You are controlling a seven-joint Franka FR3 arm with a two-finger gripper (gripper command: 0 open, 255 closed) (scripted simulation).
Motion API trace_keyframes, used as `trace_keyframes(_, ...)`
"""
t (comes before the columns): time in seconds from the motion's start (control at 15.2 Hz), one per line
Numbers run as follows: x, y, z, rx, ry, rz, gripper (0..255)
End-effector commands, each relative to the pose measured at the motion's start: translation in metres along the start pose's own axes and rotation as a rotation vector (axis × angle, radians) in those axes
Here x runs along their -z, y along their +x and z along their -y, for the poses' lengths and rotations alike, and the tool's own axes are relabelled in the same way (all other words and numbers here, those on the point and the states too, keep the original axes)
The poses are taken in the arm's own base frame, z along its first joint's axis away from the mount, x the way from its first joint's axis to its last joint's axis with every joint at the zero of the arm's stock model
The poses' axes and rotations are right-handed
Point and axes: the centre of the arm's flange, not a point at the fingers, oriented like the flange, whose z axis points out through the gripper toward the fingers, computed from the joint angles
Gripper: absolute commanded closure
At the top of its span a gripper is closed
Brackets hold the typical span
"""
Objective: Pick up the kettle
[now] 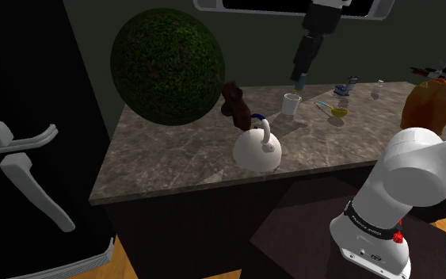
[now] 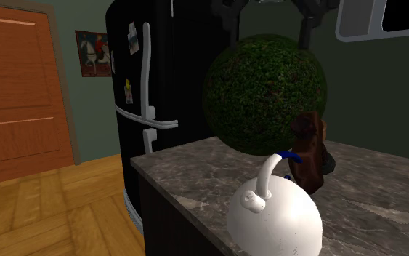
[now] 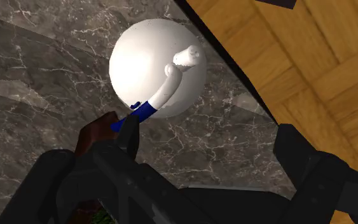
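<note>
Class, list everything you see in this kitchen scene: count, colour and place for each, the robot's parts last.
kettle: one, white with a blue handle end, on the counter near its front edge
counter: one, grey-brown marbled, over a dark base
figure: one, dark brown, just behind the kettle
leafy ball: one, dark green, at the counter's back
cup: one, white, farther back on the counter
fridge: one, black with white handles, beside the counter's end
door: one, orange-brown, second exterior view's left
arm: one, white, shoulder view's lower right
gripper: one, black, fingers apart, above the counter, facing the kettle
</note>
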Motion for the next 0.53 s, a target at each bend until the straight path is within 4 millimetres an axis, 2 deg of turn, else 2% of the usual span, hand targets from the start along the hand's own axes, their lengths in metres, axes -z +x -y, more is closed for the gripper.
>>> trace_keyframes(0.0,0.0,0.0,0.0,0.0,0.0,0.0,0)
trace_keyframes(0.46,-0.084,0.035,-0.012,-0.371,-0.021,-0.004,0)
